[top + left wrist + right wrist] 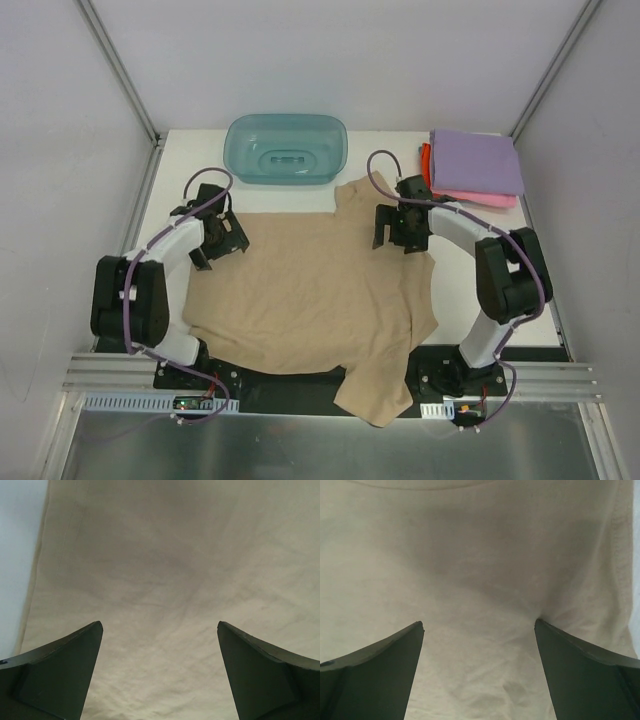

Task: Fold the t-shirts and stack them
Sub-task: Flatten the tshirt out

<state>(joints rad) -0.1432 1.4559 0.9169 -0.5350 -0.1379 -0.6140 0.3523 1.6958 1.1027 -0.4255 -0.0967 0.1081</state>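
Note:
A tan-beige t-shirt [310, 290] lies spread over the middle of the table, one sleeve hanging past the near edge. My left gripper [222, 240] is open, low over its far left corner; its wrist view shows only tan cloth [165, 580] between the spread fingers. My right gripper [400, 232] is open over the shirt's far right part, near the collar, its right fingertip [542, 627] pressing the cloth [475, 570]. A folded stack sits at the far right: lilac-purple shirt [478, 160] on top, pink [480, 199] under it, red-orange [426, 160] peeking out at the left.
A translucent teal plastic tub [286, 148] stands at the table's far middle, just beyond the tan shirt's far edge. White walls and metal frame posts close in the table on the left, right and back.

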